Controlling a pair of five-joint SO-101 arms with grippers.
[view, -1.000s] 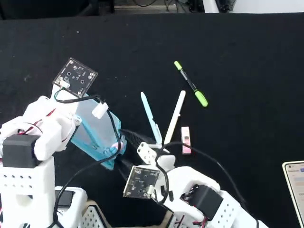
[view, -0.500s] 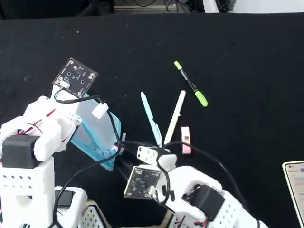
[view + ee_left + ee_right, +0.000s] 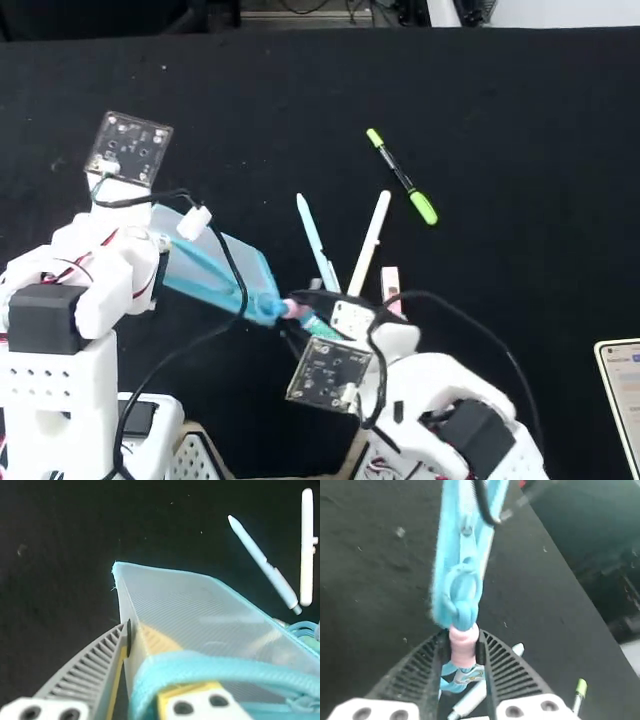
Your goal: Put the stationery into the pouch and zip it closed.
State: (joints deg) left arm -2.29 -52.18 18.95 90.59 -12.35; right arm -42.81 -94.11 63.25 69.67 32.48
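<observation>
From above, the translucent plastic pouch with turquoise zip trim [image 3: 215,262] is stretched slantwise between the two arms over the black bench [image 3: 500,100]. The left gripper [image 3: 163,272] clamps one end of it, and the right gripper [image 3: 298,306] pinches the small pink bead [image 3: 293,308] on the zip pull at the other end. The stationery lies outside the pouch on the bench: a slim light-blue pen [image 3: 316,245] and a slim white pen [image 3: 370,240] angle towards each other just beyond the right gripper, a short pink block [image 3: 390,284] sits beside them, partly hidden by a cable, and a black marker with green ends [image 3: 403,178] lies farther off, well apart from the pouch. A phone [image 3: 620,385] shows at the bench edge. In the left wrist view, the left gripper [image 3: 137,635] has its jaws closed onto the ribbed pouch wall [image 3: 200,610], with the light-blue pen [image 3: 262,567] and white pen [image 3: 307,545] on the bench behind it. In the right wrist view, the right gripper [image 3: 462,652] has its jaws nearly together, squeezing the pink bead [image 3: 463,645]. A knotted turquoise cord [image 3: 462,592] runs from the bead up to the pouch edge [image 3: 465,535]. Whether the zip is open or closed cannot be told.
</observation>
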